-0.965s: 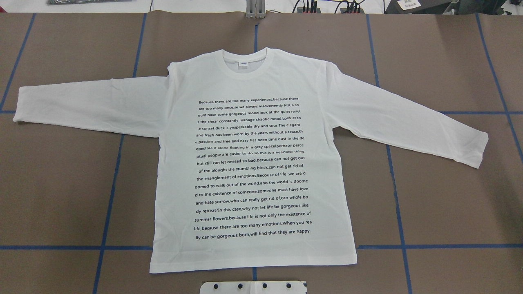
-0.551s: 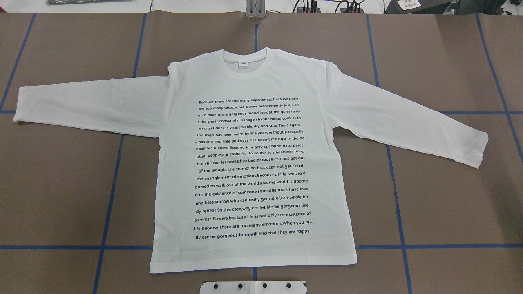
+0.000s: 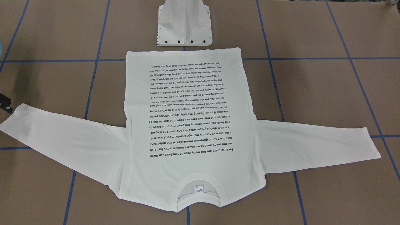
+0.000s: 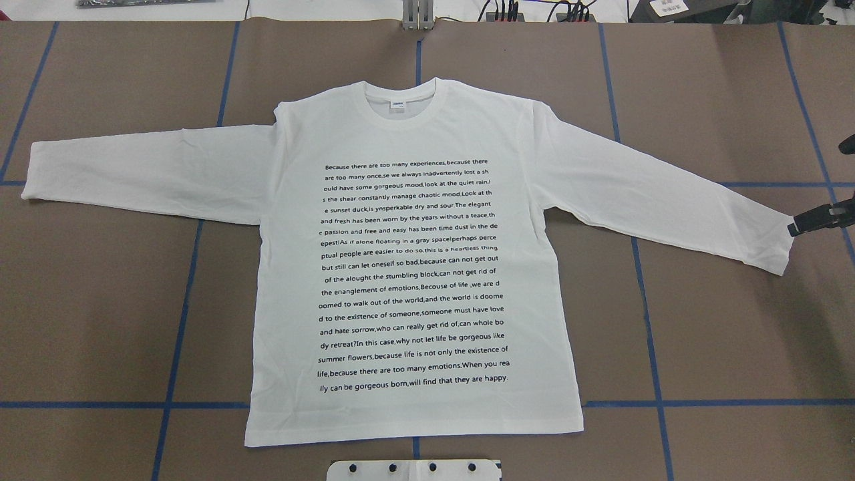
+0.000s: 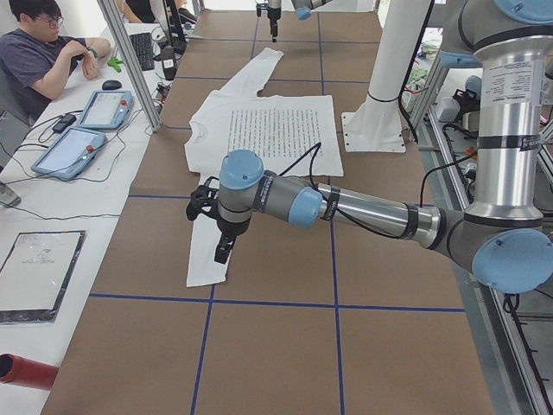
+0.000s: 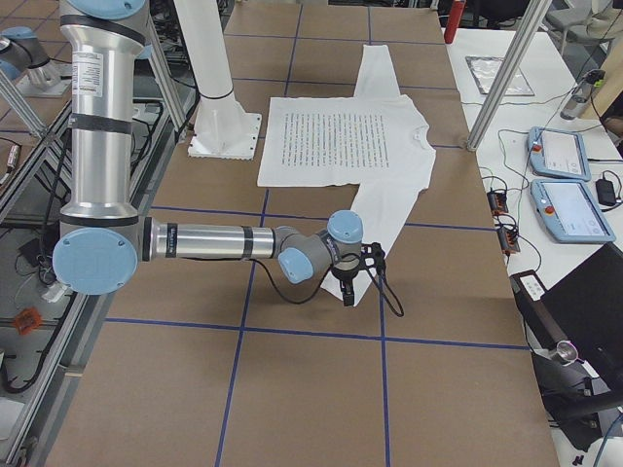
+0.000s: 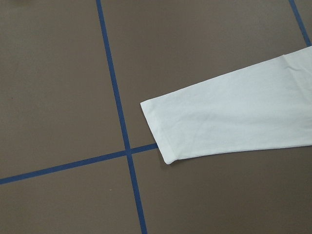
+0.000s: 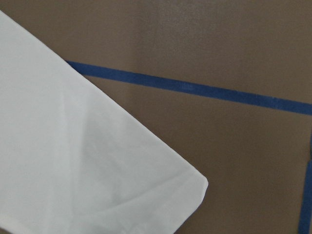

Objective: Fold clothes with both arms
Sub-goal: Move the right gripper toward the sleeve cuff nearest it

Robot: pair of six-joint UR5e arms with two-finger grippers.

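Both cuffs (image 7: 161, 131) await pinching: left gripper (image 5: 221, 249) and right gripper (image 4: 820, 220) hover near them, shirt (image 4: 300, 147) unfolded, fingers spread wide open.

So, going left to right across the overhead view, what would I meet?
One sleeve → the block of black text → the other sleeve → the right arm's black end effector by that sleeve's cuff.

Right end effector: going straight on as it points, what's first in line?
Right end effector points down: likely the sleeve cuff first, near its corner, or table just beside it; depth unclear.
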